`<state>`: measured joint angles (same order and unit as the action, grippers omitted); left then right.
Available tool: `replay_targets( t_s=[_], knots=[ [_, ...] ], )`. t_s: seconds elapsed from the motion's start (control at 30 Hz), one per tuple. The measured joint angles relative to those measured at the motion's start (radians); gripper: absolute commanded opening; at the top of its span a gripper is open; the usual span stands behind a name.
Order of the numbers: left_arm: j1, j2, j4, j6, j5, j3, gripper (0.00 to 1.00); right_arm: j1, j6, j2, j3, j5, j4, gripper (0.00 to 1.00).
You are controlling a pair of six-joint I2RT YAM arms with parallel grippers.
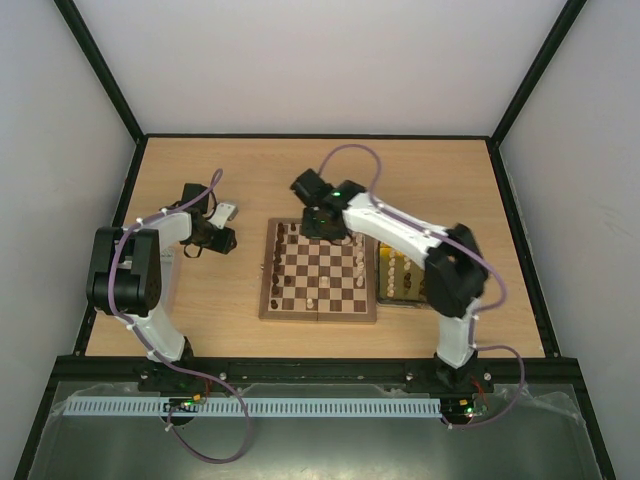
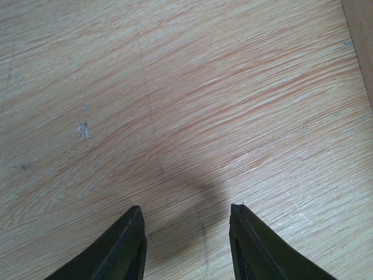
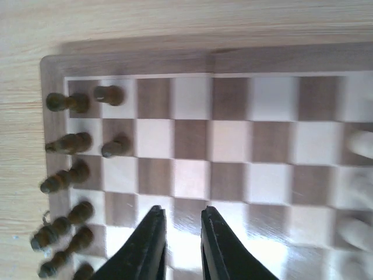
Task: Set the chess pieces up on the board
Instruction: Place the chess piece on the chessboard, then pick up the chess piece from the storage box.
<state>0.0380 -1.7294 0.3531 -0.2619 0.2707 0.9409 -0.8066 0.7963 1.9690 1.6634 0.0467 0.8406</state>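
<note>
The board (image 1: 320,300) lies at the table's middle. Dark chess pieces (image 1: 279,285) line its left side and pale ones (image 1: 360,266) its right side. My right gripper (image 1: 322,230) hangs over the board's far edge. In the right wrist view its jaws (image 3: 182,211) stand a little open above bare squares, with nothing between them. Dark pieces (image 3: 70,142) fill the leftmost file there, with two in the next, and blurred pale pieces (image 3: 361,143) sit at the right edge. My left gripper (image 1: 228,238) is left of the board. It stands open (image 2: 186,207) over bare table with nothing in it.
A yellow tray (image 1: 398,280) holding more pieces sits against the board's right side, partly under the right arm. Black frame rails border the table (image 1: 200,170). The board's rim (image 3: 175,61) faces bare tabletop in the right wrist view.
</note>
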Motion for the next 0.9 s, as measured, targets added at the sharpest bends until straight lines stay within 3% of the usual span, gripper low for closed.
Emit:
replay_targets(
  t_s=[0.3, 0.6, 0.9],
  knots=[
    [0.0, 0.0, 0.004, -0.003, 0.01, 0.0, 0.41, 0.24, 0.015, -0.436, -0.4, -0.075, 0.001, 0.18],
    [0.0, 0.0, 0.005, -0.003, 0.013, 0.0, 0.41, 0.465, 0.0, -0.548, -0.662, -0.106, 0.015, 0.19],
    [0.0, 0.0, 0.007, -0.003, 0.014, 0.0, 0.41, 0.605, -0.003, -0.599, -0.766, -0.083, -0.011, 0.19]
  ],
)
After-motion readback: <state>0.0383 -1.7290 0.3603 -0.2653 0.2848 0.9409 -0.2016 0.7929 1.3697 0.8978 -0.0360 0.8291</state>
